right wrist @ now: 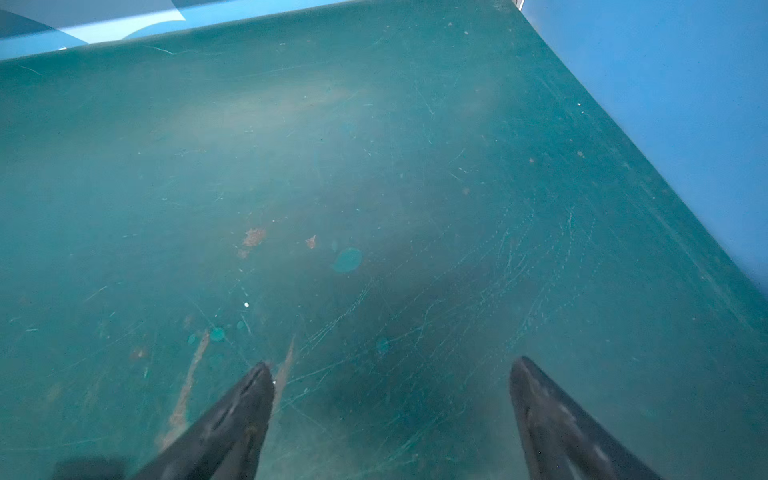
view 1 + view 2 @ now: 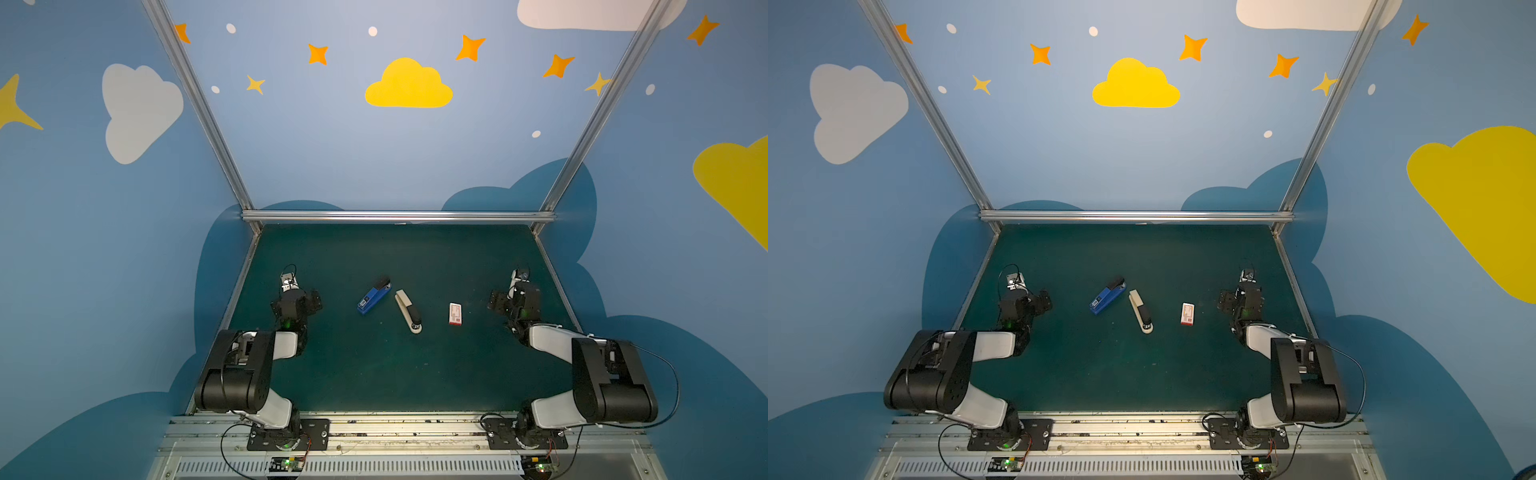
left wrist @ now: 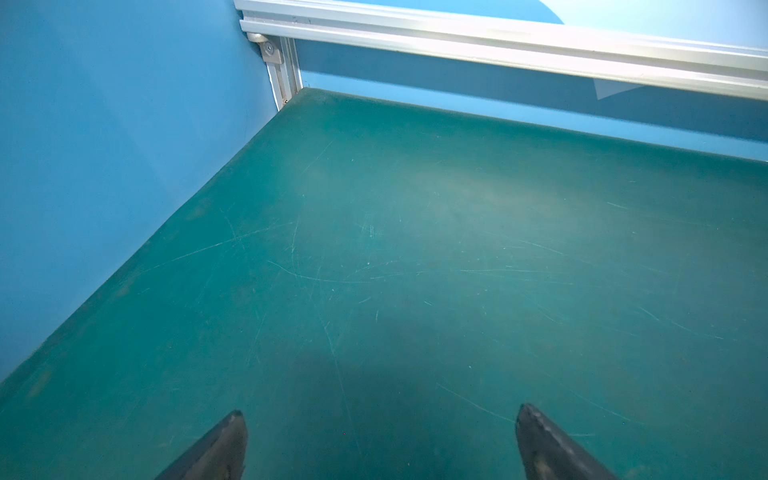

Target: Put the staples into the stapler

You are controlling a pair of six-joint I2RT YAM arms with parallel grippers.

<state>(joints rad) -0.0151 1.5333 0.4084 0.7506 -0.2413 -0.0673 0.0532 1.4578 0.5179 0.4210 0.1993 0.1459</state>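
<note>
In both top views a small white-and-red box of staples [image 2: 455, 313] [image 2: 1187, 313] lies shut on the green mat, right of centre; the staples themselves are hidden inside. A beige-and-black stapler [image 2: 408, 311] [image 2: 1140, 311] lies at the middle. A blue stapler [image 2: 374, 296] [image 2: 1108, 296] lies just left of it. My left gripper [image 2: 297, 297] [image 3: 378, 409] hovers at the mat's left side, open and empty. At the right side my right gripper [image 2: 513, 297] [image 1: 392, 363] is likewise open and empty. Neither wrist view shows the box or a stapler.
The green mat [image 2: 374, 365] is bounded by blue walls on the left and right. An aluminium rail [image 2: 397, 216] runs along its far edge. Both arm bases sit on a metal rail [image 2: 407, 430] at the near edge.
</note>
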